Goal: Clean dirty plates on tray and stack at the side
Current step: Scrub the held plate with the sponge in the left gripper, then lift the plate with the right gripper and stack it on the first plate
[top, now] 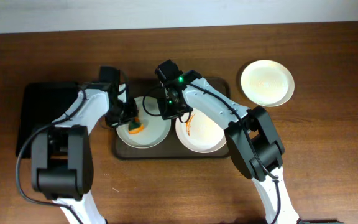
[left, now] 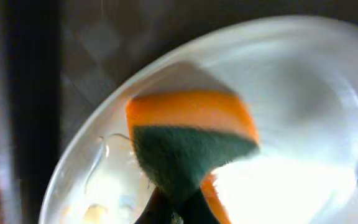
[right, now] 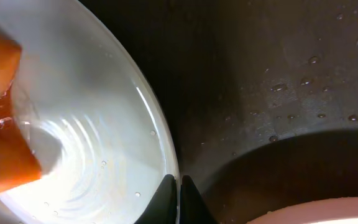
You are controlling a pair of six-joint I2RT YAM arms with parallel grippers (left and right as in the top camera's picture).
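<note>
We are mid-scrub: left jaws grip a sponge (left: 191,143) on the tray's (top: 217,86) plate (top: 151,138) nearer the table's (top: 328,155) left edge, right jaws pinch its rim; the sauce-smeared plate (top: 207,134) likely follows.

Small black tray (top: 39,102), orange-green sponge (top: 135,128), wooden table (top: 328,155)

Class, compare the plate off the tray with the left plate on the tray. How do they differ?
The off-tray plate sits on the table, beside the tray; the left plate lies in the tray. The off-tray plate looks clean and bare; the left plate has a sponge on it. Both are round, shallow and pale.
</note>
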